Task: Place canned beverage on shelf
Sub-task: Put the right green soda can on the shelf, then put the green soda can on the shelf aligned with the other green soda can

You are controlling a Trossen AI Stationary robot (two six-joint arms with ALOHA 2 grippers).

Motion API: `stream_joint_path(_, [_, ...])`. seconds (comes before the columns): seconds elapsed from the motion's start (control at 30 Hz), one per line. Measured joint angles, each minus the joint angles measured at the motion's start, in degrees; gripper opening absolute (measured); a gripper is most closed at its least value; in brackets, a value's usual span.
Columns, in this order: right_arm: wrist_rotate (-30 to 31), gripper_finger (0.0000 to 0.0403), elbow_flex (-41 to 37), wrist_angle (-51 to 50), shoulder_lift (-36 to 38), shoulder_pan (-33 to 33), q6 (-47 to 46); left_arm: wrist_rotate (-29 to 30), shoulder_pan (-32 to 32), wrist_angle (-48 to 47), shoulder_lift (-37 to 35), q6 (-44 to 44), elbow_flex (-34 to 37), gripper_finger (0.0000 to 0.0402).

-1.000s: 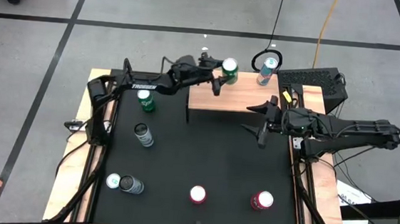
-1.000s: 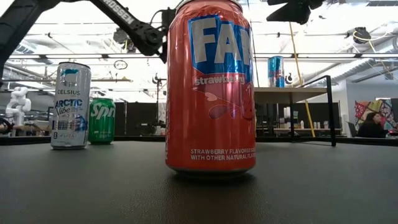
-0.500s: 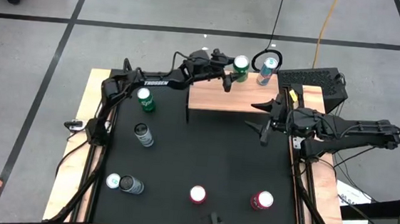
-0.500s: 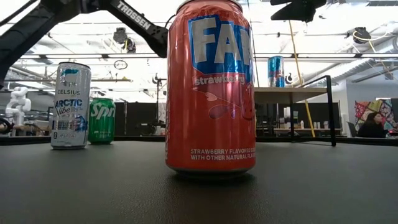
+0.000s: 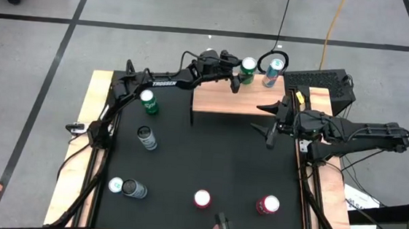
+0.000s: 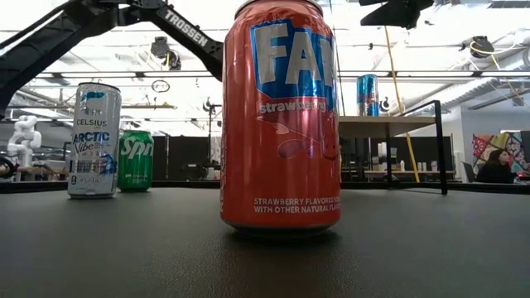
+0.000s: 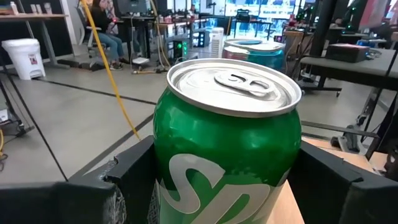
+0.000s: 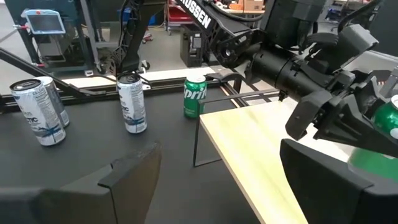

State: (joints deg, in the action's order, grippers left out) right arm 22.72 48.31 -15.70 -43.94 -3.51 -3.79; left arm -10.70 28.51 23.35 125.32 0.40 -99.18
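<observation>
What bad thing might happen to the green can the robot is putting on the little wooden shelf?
The green Sprite can in the left gripper sits near the far edge of the small light-wood shelf; let go there, it might tip off the back. It is also close to the blue can already on the shelf and could bump it. The right gripper waits open by the shelf's near right corner.

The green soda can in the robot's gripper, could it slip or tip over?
Probably not slipping: the left gripper hugs both sides of the green can. Its smooth metal looks slippery, though. Standing tall on the shelf, a bump might tip it.
</observation>
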Motion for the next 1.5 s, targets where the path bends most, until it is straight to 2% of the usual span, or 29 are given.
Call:
stream_joint_path(0.83, [0.0, 0.0314, 0.0, 0.4, 0.0, 0.0, 0.0, 0.2, 0.0, 0.4, 1.4, -0.3, 0.0, 0.0292])
stream_joint_path(0.97, [0.3, 0.0314, 0.0, 0.4, 0.0, 0.0, -0.3, 0.3, 0.0, 0.4, 1.4, -0.1, 0.0, 0.0315])
stream_joint_path(1.13, [4.6, 0.0314, 0.0, -0.1, 0.0, 0.0, -0.3, 0.3, 0.1, 1.8, 1.5, 0.1, 0.1, 0.0357])
stream_joint_path(1.23, [4.6, 0.0314, 0.0, 0.0, 0.0, 0.0, -0.2, 0.2, 0.1, 1.3, 1.3, 0.5, -0.9, 0.0377])
stream_joint_path(1.37, [4.6, 0.0314, 0.0, -0.3, 0.0, 0.0, 0.0, 0.3, 0.1, -3.6, -1.1, 2.7, -1.6, 0.0391])
stream_joint_path(1.5, [4.6, 0.0313, 0.0, -1.4, 0.0, 0.0, 0.0, 0.3, 0.0, -16.4, -7.1, 6.8, -1.6, 0.0393])
